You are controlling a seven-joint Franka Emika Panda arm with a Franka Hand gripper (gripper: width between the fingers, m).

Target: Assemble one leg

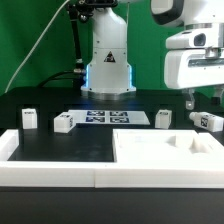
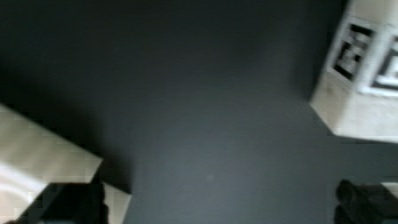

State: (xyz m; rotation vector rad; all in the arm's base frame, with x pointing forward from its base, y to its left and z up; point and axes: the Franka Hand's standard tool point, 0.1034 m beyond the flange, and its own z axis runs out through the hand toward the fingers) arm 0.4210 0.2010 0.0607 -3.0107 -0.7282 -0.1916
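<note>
One leg [image 1: 207, 121], apparently lying on its side on the black table [image 1: 100, 138], is being hovered over by the gripper [image 1: 201, 102], whose jaws are being held wide apart and empty, the leg lying just below it, offset toward one finger [image 2: 370, 200] rather than centred between the two.

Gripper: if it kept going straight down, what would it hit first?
Probably the bare black table: the wrist view shows nothing between the fingers of the open gripper. A leg stands close beside that line, so unclear depth leaves this uncertain.
</note>
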